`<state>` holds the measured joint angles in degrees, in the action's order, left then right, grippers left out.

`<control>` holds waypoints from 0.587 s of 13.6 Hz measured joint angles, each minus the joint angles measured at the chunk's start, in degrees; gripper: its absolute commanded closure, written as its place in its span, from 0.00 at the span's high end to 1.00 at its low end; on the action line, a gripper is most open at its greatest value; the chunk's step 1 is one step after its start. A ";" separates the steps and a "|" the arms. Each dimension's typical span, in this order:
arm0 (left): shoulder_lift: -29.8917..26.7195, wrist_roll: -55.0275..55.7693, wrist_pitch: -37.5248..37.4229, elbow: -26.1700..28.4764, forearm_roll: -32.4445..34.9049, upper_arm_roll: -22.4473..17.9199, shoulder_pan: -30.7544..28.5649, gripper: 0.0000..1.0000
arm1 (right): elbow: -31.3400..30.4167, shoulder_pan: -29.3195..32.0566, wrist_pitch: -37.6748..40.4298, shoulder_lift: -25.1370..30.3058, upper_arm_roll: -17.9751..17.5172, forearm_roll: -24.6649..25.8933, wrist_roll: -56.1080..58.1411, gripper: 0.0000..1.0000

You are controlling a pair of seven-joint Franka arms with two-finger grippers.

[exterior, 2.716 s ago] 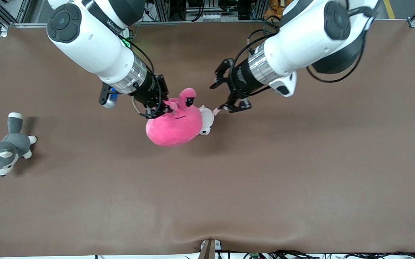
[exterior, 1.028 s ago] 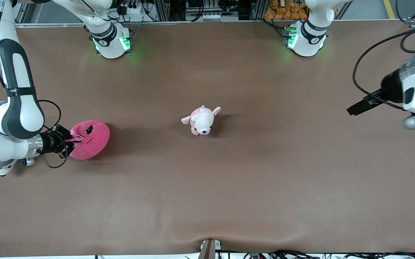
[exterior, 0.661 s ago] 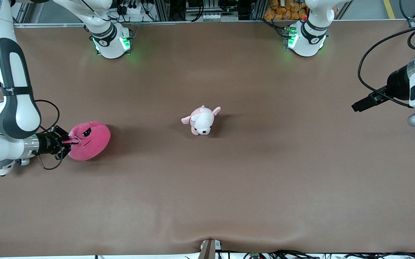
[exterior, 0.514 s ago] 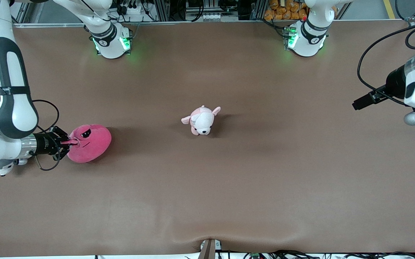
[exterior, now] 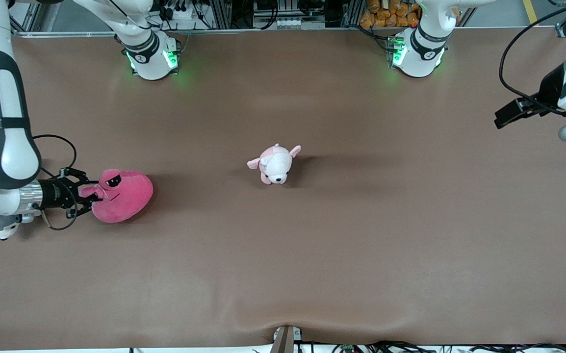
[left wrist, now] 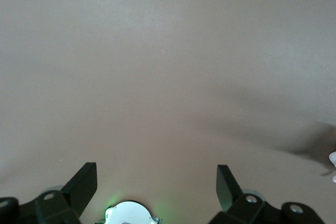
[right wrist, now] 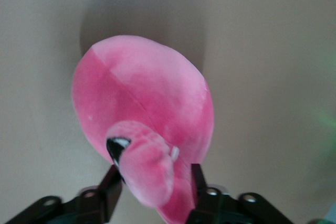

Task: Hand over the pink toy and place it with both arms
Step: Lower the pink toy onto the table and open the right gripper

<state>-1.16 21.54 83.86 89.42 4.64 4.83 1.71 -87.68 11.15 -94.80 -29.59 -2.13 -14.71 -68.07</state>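
Observation:
The pink toy [exterior: 126, 198] lies on the brown table toward the right arm's end, one black eye facing up. My right gripper [exterior: 87, 192] is low at its end, fingers spread on either side of the eye stalks. In the right wrist view the pink toy [right wrist: 142, 93] fills the middle, and a stalk sits loosely between the parted fingers of my right gripper [right wrist: 153, 184]. My left gripper [exterior: 506, 113] hangs open and empty in the air over the left arm's end of the table. The left wrist view shows that left gripper [left wrist: 156, 182] wide apart over bare table.
A small pale pink-and-white puppy plush [exterior: 275, 164] lies at the middle of the table. The two arm bases [exterior: 150, 54] [exterior: 415, 51] stand along the table's back edge with green lights on. The table's front edge has a bracket [exterior: 285, 338] at its middle.
The right gripper's fingers have parted from their pinch on the eye stalk, and the stalk has sprung up. The left arm has drawn back toward its own end of the table.

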 measured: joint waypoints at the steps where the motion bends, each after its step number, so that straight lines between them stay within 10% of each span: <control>1: -0.31 -0.07 0.20 0.29 0.00 0.03 0.09 1.00 | 2.77 -0.07 2.18 0.10 -0.46 -0.13 0.16 1.00; 8: -1.76 -12.86 0.19 0.33 -0.33 -0.42 -2.95 1.00 | 21.83 -3.52 8.09 2.73 -9.13 -3.20 0.02 1.00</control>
<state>-2.93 8.69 84.05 89.74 4.31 4.41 -1.24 -65.85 7.63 -86.71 -26.86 -11.26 -17.91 -68.05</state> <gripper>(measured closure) 0.000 0.000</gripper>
